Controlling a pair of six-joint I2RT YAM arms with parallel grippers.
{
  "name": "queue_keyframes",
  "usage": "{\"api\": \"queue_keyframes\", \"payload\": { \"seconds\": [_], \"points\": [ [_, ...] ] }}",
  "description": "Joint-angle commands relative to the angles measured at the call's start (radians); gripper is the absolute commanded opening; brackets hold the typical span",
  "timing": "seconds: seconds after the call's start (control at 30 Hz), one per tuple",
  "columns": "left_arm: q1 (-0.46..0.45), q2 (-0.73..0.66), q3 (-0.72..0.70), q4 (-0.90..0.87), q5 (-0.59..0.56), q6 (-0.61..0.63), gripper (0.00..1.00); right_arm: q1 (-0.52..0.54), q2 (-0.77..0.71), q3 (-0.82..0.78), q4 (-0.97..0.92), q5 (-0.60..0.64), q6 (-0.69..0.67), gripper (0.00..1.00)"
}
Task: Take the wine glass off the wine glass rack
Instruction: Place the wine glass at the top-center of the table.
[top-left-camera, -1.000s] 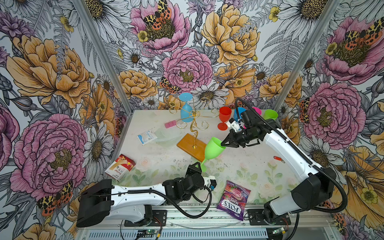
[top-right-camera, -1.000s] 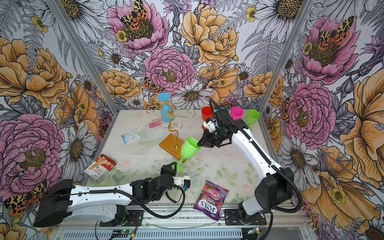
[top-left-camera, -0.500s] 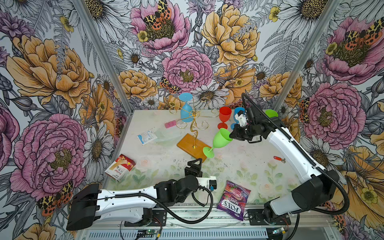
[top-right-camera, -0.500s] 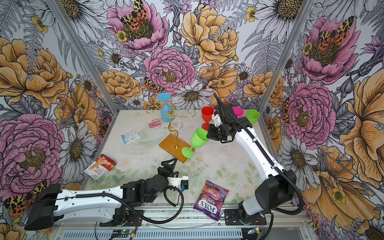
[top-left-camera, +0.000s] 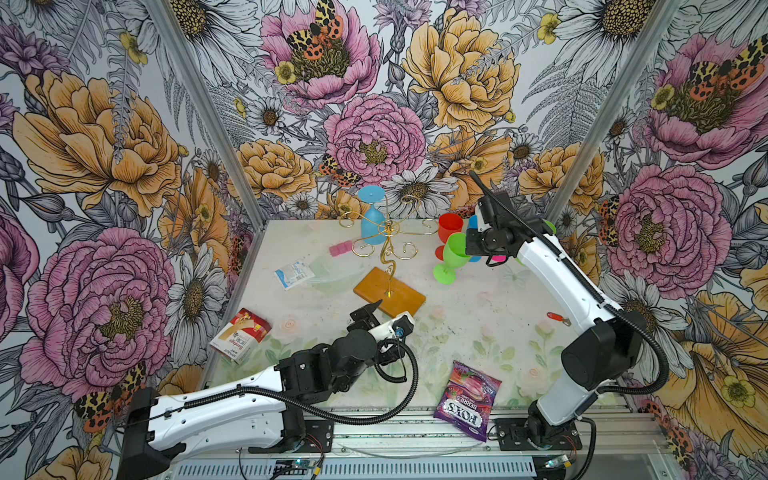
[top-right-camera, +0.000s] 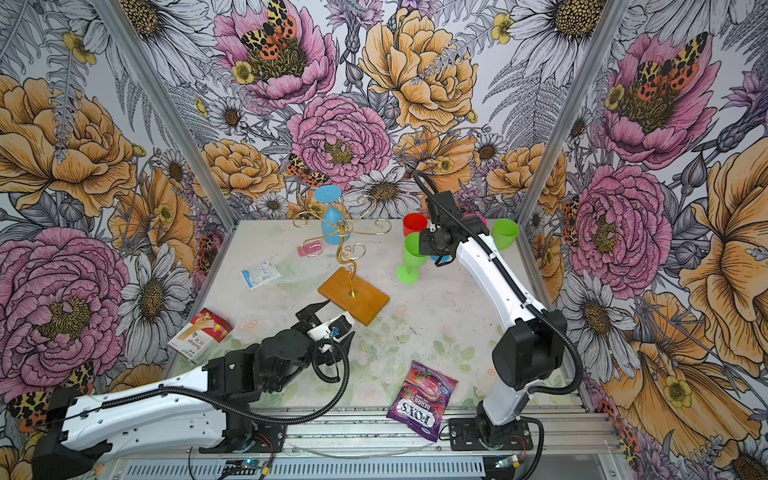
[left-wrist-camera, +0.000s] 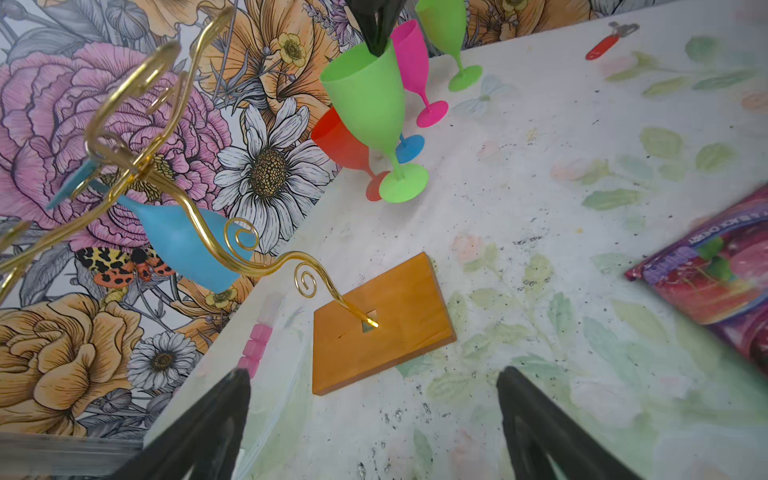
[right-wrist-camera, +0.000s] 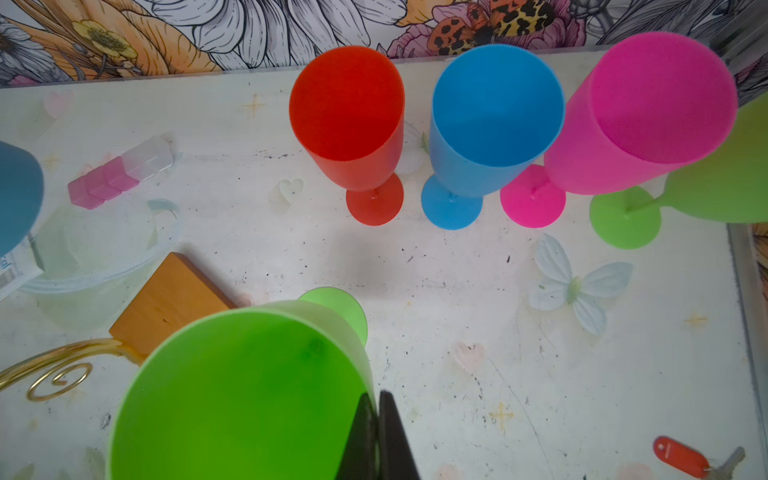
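**A:** Wine glass (top-left-camera: 455, 249), the green one: where is it, and which way does it point?

**B:** Off the wine glass rack (top-left-camera: 374, 286). The right gripper (right-wrist-camera: 379, 395) is pinched tight on its rim, one finger inside the bowl. Mouth up, foot down, long axis near vertical with a slight lean. Foot sits low by the table (top-left-camera: 478, 316); can't tell if it touches.

**A:** Left gripper?

**B:** Left gripper (left-wrist-camera: 374, 370) is spread wide and empty, near the rack's wooden base.

**A:** Anything in the way?

**B:** Red glass (right-wrist-camera: 347, 108) is just behind the held one. Standing blue glass (right-wrist-camera: 494, 116), pink glass (right-wrist-camera: 648, 112) and second green glass (right-wrist-camera: 727, 178) continue that row along the back edge. Hanging blue glass (top-left-camera: 372, 226) is upside down on the rack.

**A:** Any text?

**B:** Purple bag (top-left-camera: 467, 399) reads "FOX'S BERRIES". Red-white box (top-left-camera: 241, 336) reads "Bandage".
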Motion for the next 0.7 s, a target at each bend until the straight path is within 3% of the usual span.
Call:
{"api": "queue_keyframes", "payload": {
  "seconds": [0.0,0.27,0.67],
  "points": [
    [0.072,-0.083,0.007,-0.079,0.13,-0.2,0.95,0.008,0.064,0.087,0.022,0.05,-0.035,0.0],
    [0.275,-0.222,-0.002,-0.179,0.248,-0.333,0.96,0.008,0.211,0.235,0.022,0.025,-0.047,0.0],
    [0.515,-0.178,0.045,-0.255,0.258,-0.464,0.95,0.016,0.332,0.293,0.029,0.004,-0.031,0.0]
  ]
}}
